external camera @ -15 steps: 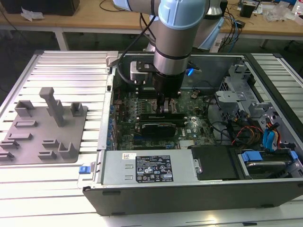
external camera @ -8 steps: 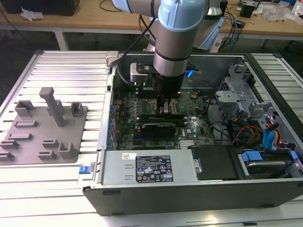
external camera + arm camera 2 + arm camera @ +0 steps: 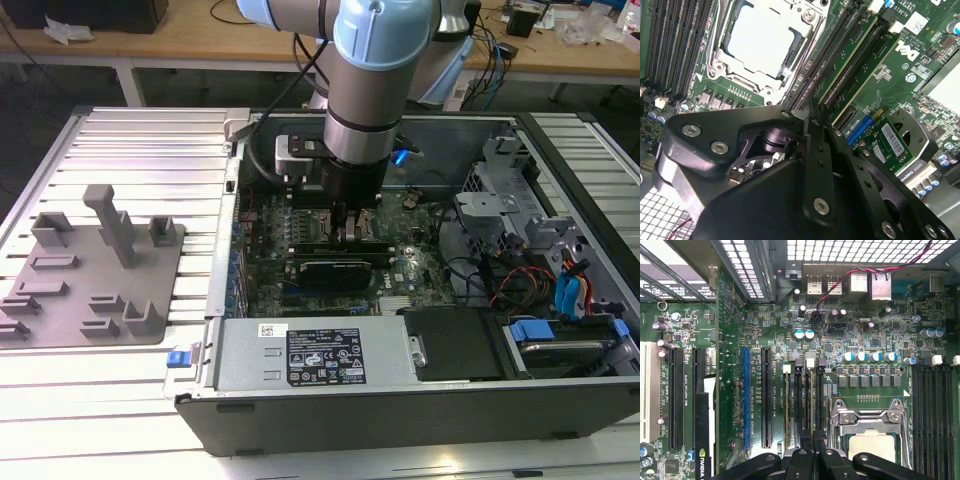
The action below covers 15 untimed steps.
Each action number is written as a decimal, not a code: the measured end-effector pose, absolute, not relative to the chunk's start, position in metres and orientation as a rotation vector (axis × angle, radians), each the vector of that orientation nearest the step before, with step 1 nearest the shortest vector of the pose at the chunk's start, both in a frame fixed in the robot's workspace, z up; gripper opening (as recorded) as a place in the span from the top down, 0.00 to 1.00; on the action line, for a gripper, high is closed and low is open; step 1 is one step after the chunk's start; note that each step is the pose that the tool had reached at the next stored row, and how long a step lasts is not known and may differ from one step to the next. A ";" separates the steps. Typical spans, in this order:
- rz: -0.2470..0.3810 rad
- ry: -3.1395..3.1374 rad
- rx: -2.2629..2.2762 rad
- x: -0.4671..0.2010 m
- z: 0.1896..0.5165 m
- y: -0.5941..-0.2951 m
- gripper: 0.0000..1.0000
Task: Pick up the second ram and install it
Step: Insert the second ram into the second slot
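Pincer point(image 3: 812, 117) closed, fingertips down at the memory slots point(image 3: 840, 65); processor socket point(image 3: 760, 37) just beside it. Second ram point(image 3: 847, 62) seated ahead.

A pale blue and silver robot arm point(image 3: 368, 70) hangs over a green circuit board point(image 3: 765, 325) lined with black slots point(image 3: 766, 395) and 1 blue slot point(image 3: 745, 397). The black end effector point(image 3: 812, 125) sits beside a silver processor socket point(image 3: 762, 42). A grey holder plate point(image 3: 95, 275) rests on the white ribbed bench point(image 3: 150, 150). Red, black and blue cables point(image 3: 560, 285) fill the dark grey computer case point(image 3: 400, 410).
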State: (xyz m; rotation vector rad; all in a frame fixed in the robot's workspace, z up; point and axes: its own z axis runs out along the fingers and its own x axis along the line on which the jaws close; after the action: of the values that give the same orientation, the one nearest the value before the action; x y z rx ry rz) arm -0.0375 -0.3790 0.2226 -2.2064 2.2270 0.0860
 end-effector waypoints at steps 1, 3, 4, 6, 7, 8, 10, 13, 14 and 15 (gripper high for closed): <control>0.086 2.227 -2.206 -0.038 0.223 -0.379 0.91; 0.086 2.227 -2.206 -0.037 0.222 -0.379 0.91; 0.087 2.225 -2.205 -0.037 0.221 -0.379 0.90; 0.086 2.227 -2.206 -0.037 0.222 -0.379 0.77; 0.086 2.227 -2.206 -0.037 0.222 -0.379 0.77; 0.086 2.227 -2.206 -0.037 0.226 -0.379 0.77; 0.086 2.227 -2.206 -0.037 0.241 -0.379 0.77; 0.086 2.227 -2.206 -0.037 0.255 -0.379 0.77; 0.087 2.226 -2.206 -0.037 0.256 -0.379 0.77; 0.087 2.227 -2.206 -0.033 0.256 -0.379 0.77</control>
State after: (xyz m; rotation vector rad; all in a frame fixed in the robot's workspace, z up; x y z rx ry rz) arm -0.0329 -0.3789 0.2556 -2.2060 2.2266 0.0866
